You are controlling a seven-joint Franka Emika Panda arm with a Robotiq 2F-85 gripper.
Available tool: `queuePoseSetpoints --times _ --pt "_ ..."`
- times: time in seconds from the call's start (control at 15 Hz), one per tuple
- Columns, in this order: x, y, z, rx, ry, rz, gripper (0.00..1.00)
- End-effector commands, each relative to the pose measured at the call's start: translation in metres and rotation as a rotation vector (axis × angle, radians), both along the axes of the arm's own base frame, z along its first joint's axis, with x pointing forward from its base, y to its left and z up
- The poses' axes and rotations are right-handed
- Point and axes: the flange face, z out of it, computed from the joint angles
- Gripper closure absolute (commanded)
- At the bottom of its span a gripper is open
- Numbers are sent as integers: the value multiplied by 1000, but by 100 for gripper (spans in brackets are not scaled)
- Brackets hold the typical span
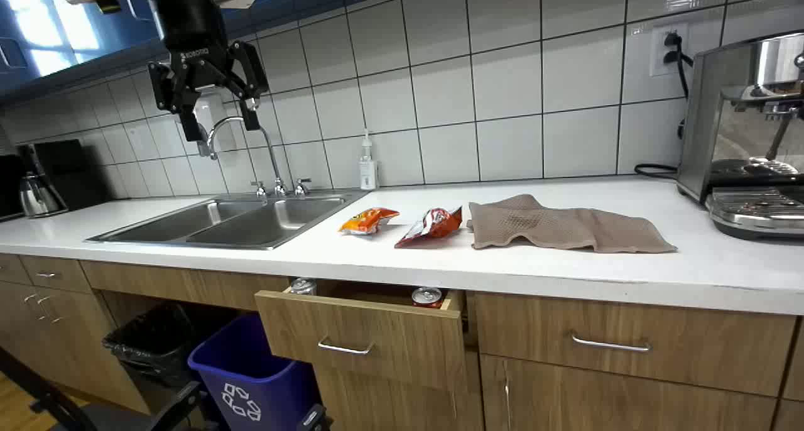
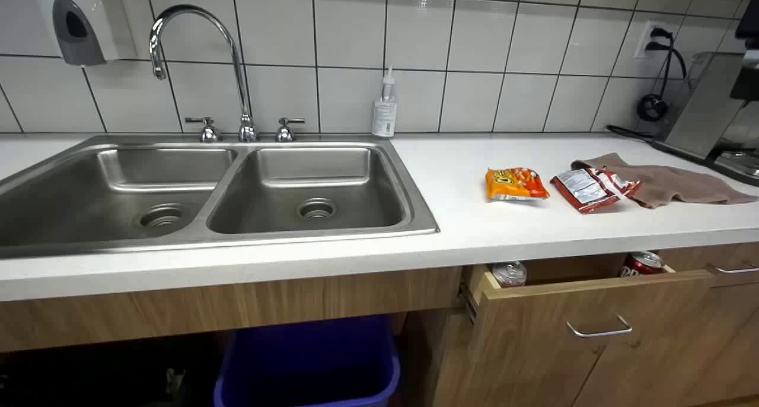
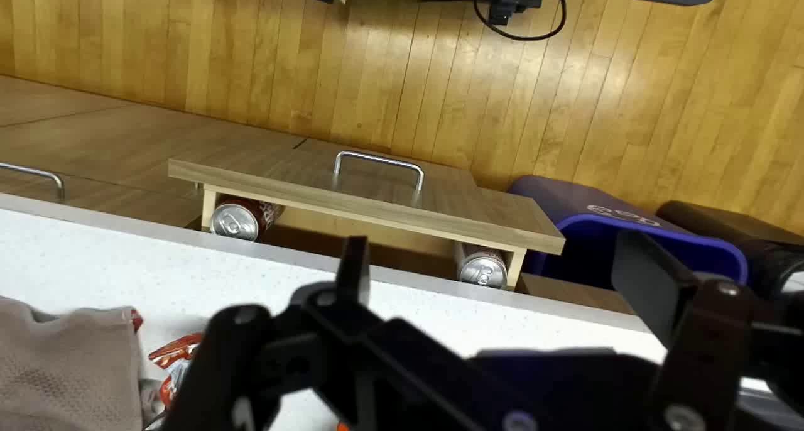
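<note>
- The wooden drawer [image 1: 408,343] is pulled partway out beneath the white counter [image 1: 352,256]; inside it, a can [image 2: 509,274] sits at the end nearer the sink [image 2: 320,167] and a dark red can [image 2: 640,266] at the opposite end; both show their silver tops, well apart from each other;
- The gripper [image 1: 221,131] hangs well above the counter in an exterior view, pointing downward; its fingers [image 3: 647,286] are spread wide, with nothing held between them; in the wrist view the drawer lies beyond the fingertips;
- On the counter above the drawer lies an orange packet [image 2: 514,184]; just beside it, farther from the sink, is a red packet [image 2: 587,188] with a pale panel showing;
- A rumpled brown cloth [image 1: 559,225] lies next to the red packet; whether the two touch, I cannot tell;
- A chrome faucet [image 2: 239,72] arches over the sink; a small bottle [image 2: 385,113] stands upright near the sink's back corner;
- An espresso machine [image 1: 706,123] stands beyond the cloth;
- Below the counter, a blue bin [image 1: 276,387] with a white recycling symbol stands beside the drawer; a black-lined bin [image 1: 147,352] is next to it.
</note>
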Motion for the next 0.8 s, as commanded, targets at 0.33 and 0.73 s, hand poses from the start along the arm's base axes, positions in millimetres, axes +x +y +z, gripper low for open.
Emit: queuePoseSetpoints --times 0.33,0.73 --pt "0 0 0 0 1 0 0" --pt "0 1 -1 -9 -38 -2 0"
